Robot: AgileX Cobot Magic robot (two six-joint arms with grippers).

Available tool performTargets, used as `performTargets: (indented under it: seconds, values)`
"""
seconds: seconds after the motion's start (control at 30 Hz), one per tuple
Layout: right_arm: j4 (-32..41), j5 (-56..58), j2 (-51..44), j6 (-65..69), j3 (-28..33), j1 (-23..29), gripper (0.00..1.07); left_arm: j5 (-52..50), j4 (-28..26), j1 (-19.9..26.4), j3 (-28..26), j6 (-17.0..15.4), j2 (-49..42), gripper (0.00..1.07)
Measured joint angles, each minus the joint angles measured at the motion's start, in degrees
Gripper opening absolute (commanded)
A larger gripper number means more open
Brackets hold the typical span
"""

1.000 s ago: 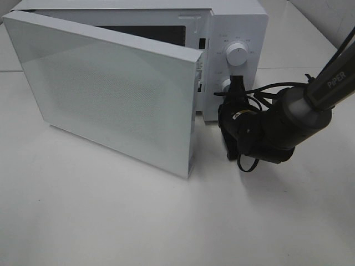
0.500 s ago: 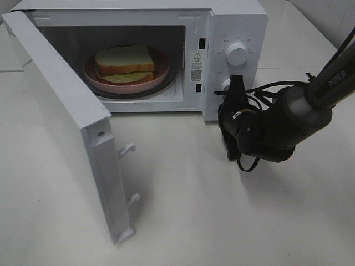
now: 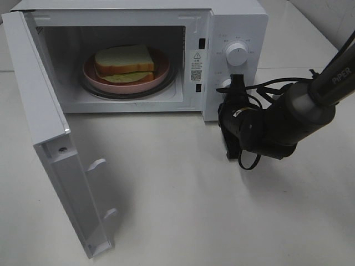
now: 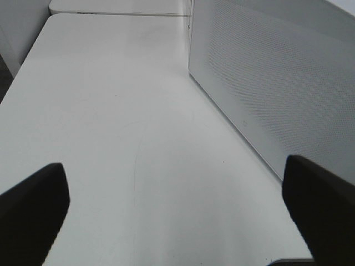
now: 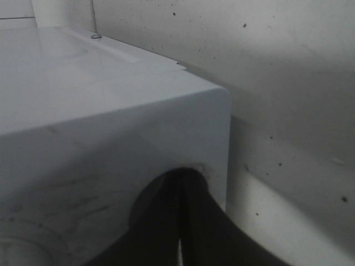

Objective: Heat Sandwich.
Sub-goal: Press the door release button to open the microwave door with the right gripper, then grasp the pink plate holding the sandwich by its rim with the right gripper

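Black right gripper point(image 3: 235, 81) pinched shut at the microwave knob point(image 3: 224, 84) — left gripper point(image 4: 175, 185) wide, empty.

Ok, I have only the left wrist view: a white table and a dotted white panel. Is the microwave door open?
Observer: Yes. The door stands wide open, hinged on the left side of the microwave.
Operator: And the sandwich, where is it?
Observer: The sandwich lies on a pink plate inside the microwave.
Operator: What is the right arm doing?
Observer: The right fingers are shut, close to the lower knob of the control panel. I cannot tell whether they touch it.
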Motion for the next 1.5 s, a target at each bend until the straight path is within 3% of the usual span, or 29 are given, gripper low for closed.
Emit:
performTargets:
  seconds: [0.63,1.1,1.23,1.5]
  values:
    - [-6.3,-1.9,-2.6,5.2,3.9,0.0,0.00,0.0,0.0,0.0,0.0,0.0,0.0,1.00]
    - [-7.3,-4.3,-9.7,6.2,14.3,3.2,0.00,0.0,0.0,0.0,0.0,0.0,0.0,1.00]
    - [-10.4,-4.1,-14.9,6.3,19.5,3.2,0.00,0.0,0.0,0.0,0.0,0.0,0.0,1.00]
    - [-15.9,2.2,-22.6,5.2,23.0,3.2,0.00,0.0,0.0,0.0,0.0,0.0,0.0,1.00]
